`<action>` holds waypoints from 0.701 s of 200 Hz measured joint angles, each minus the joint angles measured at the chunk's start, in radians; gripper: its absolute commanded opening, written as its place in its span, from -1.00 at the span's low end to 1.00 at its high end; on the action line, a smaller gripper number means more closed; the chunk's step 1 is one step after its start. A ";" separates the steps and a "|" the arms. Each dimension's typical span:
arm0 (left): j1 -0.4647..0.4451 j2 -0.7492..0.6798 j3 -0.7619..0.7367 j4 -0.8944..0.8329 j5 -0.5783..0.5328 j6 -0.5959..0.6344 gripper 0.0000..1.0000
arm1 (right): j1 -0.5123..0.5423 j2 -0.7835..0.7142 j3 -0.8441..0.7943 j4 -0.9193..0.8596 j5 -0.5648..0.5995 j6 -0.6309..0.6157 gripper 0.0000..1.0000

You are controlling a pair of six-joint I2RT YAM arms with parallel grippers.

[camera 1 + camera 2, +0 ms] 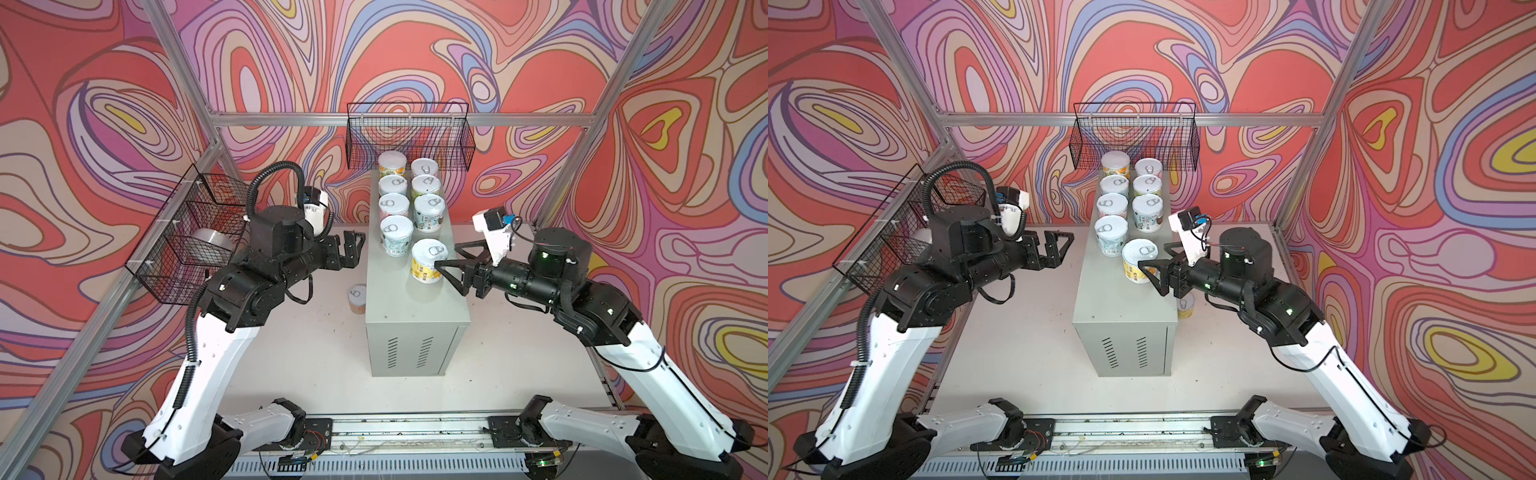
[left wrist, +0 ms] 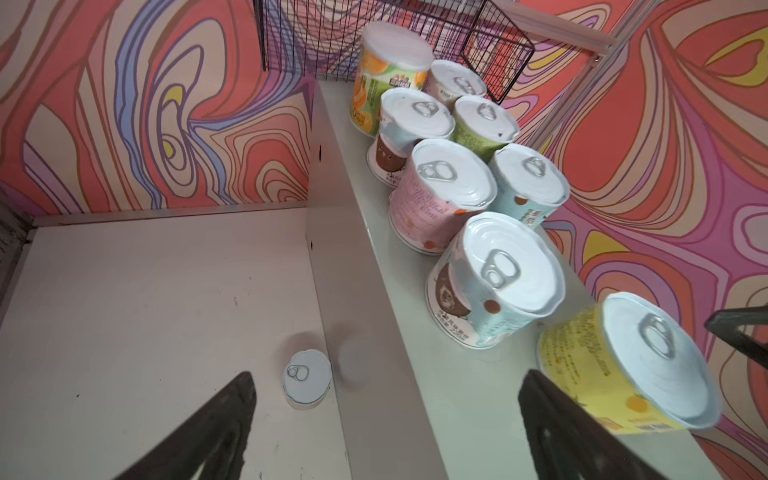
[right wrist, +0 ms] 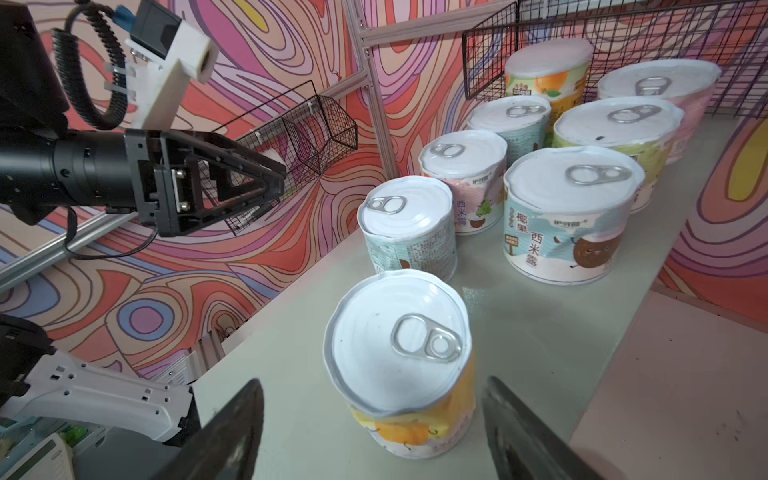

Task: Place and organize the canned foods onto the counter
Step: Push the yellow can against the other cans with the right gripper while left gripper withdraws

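Several cans stand in two rows on the grey counter. The nearest, a yellow can, stands upright on the counter top. My right gripper is open, its jaws at the right side of this can, not yet around it. My left gripper hangs open and empty beside the counter's left edge. Below it an orange-labelled can stands on the white table. Another can on the table right of the counter is partly hidden by my right arm.
A black wire basket hangs on the back wall just behind the rear cans. A second wire basket on the left wall holds a silver roll. The white table surrounds the counter.
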 measured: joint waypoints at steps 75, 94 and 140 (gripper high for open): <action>0.069 -0.003 -0.122 0.097 0.127 -0.043 0.91 | 0.095 0.116 0.051 -0.056 0.181 -0.043 0.70; 0.074 -0.002 -0.126 0.106 0.137 -0.043 0.91 | 0.098 0.124 0.051 -0.064 0.216 -0.043 0.67; 0.083 0.001 -0.136 0.134 0.160 -0.044 0.89 | 0.100 0.124 0.058 -0.079 0.307 -0.042 0.62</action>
